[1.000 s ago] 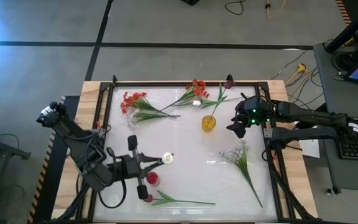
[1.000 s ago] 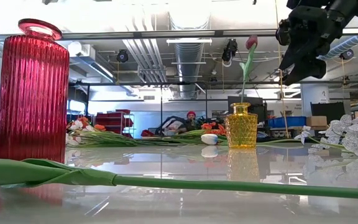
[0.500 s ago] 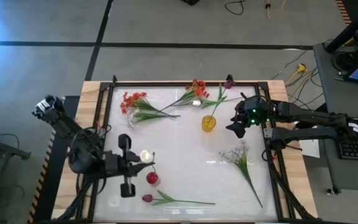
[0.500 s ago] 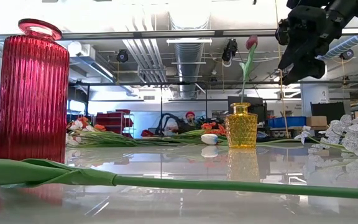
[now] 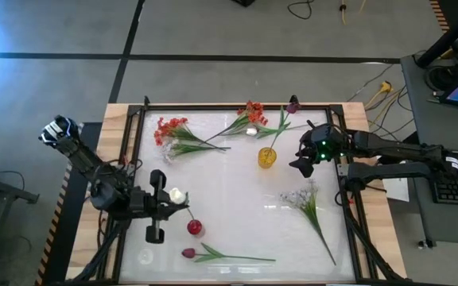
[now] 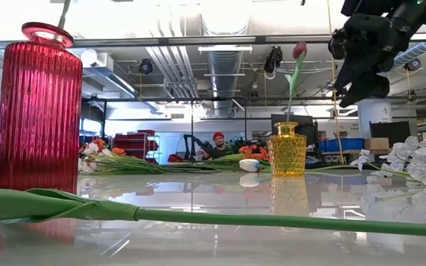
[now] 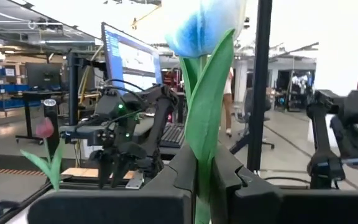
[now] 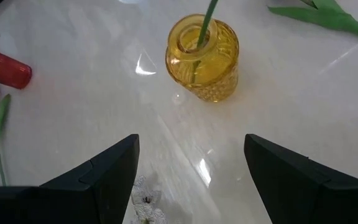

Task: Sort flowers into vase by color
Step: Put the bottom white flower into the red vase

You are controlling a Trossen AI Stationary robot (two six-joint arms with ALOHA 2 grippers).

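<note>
Since the earlier frames the left tool (image 5: 168,205) has been swinging back toward its own side of the table (image 5: 237,191), carrying the white flower (image 5: 175,195) with it; the right arm has not shifted.

The table is carrying everything else. The left tool is pinching the white flower by its green stem, the fingers (image 7: 229,180) pressed together on it, and the pale bloom (image 7: 201,28) is standing upright just above them. The red vase (image 5: 195,227) is standing just beside this tool, toward the table's middle and near edge. A maroon tulip (image 5: 213,255) is lying flat beyond the red vase, at the near edge, well clear of the tool.

The right tool (image 5: 300,163) is hovering above the table with its fingers (image 8: 98,180) spread wide and holding nothing. The yellow vase (image 5: 267,156) is standing just beside it, toward the middle, with one tulip (image 6: 299,50) already standing upright in it. The whitish spray (image 5: 308,202) is lying near this tool, on its near side.

Two orange-red clusters are lying along the far edge: one (image 5: 249,115) near the yellow vase, the other (image 5: 173,135) farther toward the left arm's side, well apart from both tools.

In the low view a person (image 6: 217,145) is sitting in the room behind the table.
</note>
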